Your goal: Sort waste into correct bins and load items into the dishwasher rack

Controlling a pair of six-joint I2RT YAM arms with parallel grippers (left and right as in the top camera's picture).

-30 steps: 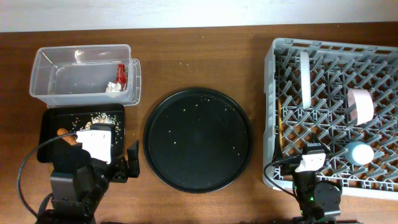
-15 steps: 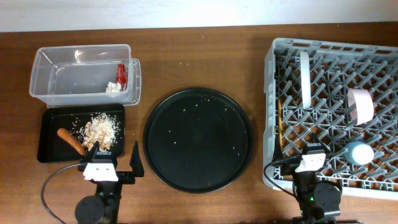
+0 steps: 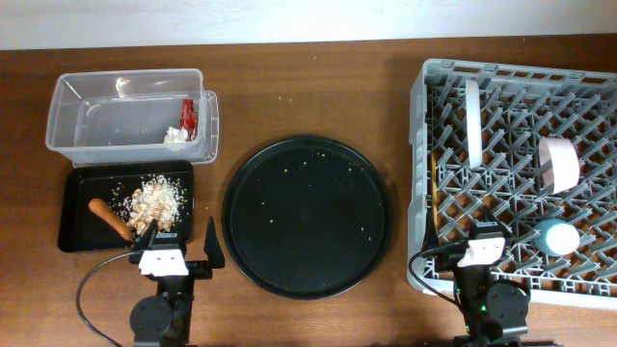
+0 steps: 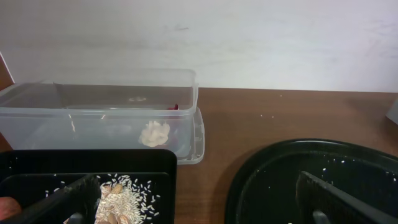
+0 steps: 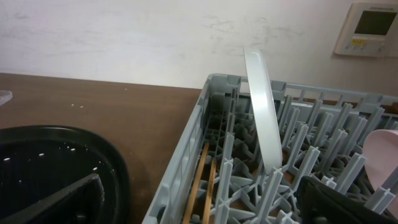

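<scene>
Left claw point(image 4: 198, 180) first: its fingers are spread wide, nothing between them, touching nothing. The left finger hangs over the near right corner of the black tray point(image 3: 77, 207) and the right finger over the rim of the round tray point(image 3: 307, 217), with bare table in the gap.

Just beside that left finger lie the food scraps point(image 3: 159, 200). Further out to its left, in the same tray, is the carrot stick point(image 3: 109, 218).

Ahead of the claw and a little to the left stands the tub point(image 4: 93, 78), touching the black tray's far edge. The paper scrap point(image 4: 154, 133) sits inside against its near wall, and the wrapper point(image 3: 189, 114) is just behind it.

Over to the right claw point(image 5: 200, 180), it is also gaping wide and holding nothing. It hovers at the near left corner of the rack point(image 3: 424, 145). Its left finger is out over the table toward the round tray and its right finger is over the pegs.

The chopsticks point(image 5: 198, 186) lie flat along the rack's left wall, right under the gap. Straight ahead the plate point(image 5: 261, 112) stands on edge between pegs.

Off to the claw's right the bowl point(image 3: 557, 162) is tipped on its side. Nearer in on that side sits the cup point(image 3: 556, 236), well inside the rack.
</scene>
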